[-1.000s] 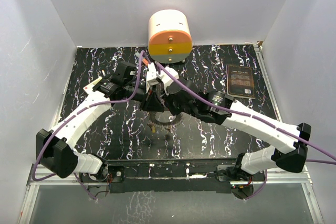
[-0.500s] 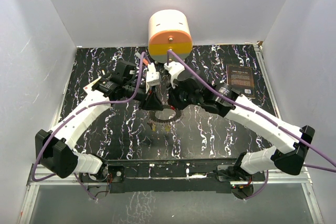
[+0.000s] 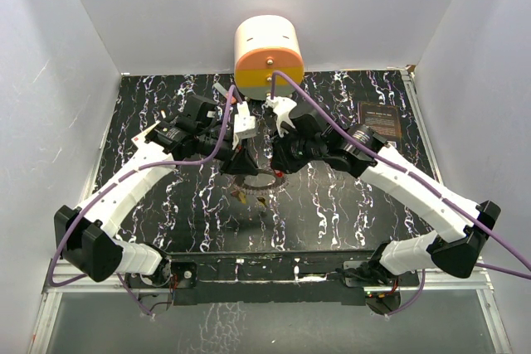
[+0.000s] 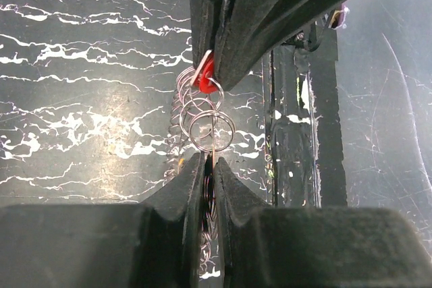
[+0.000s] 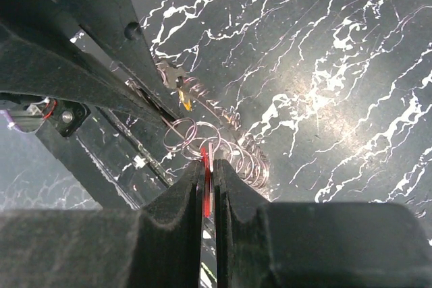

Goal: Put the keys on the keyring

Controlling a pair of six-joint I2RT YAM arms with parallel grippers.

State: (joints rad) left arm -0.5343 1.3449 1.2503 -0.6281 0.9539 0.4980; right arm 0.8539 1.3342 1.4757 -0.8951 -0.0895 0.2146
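The keyring (image 3: 260, 181) is a ring of many small silver wire loops, held well above the black marbled table. My left gripper (image 3: 241, 157) is shut on its edge. The left wrist view shows the wire loops (image 4: 206, 118) pinched at my left gripper (image 4: 209, 164). My right gripper (image 3: 271, 153) is shut on a red key (image 5: 205, 166), edge-on at the right gripper (image 5: 208, 166) and touching the loops (image 5: 226, 148). The red key (image 4: 204, 72) also shows in the left wrist view, against the top loop. Yellow keys hang on the ring's near side.
A cream-and-orange round drawer unit (image 3: 268, 58) stands at the back centre, close behind both wrists. A dark card (image 3: 382, 128) lies at the back right. The table's near rail (image 3: 274, 269) runs along the front.
My right wrist has turned a little, still at the ring. The left arm has barely moved.
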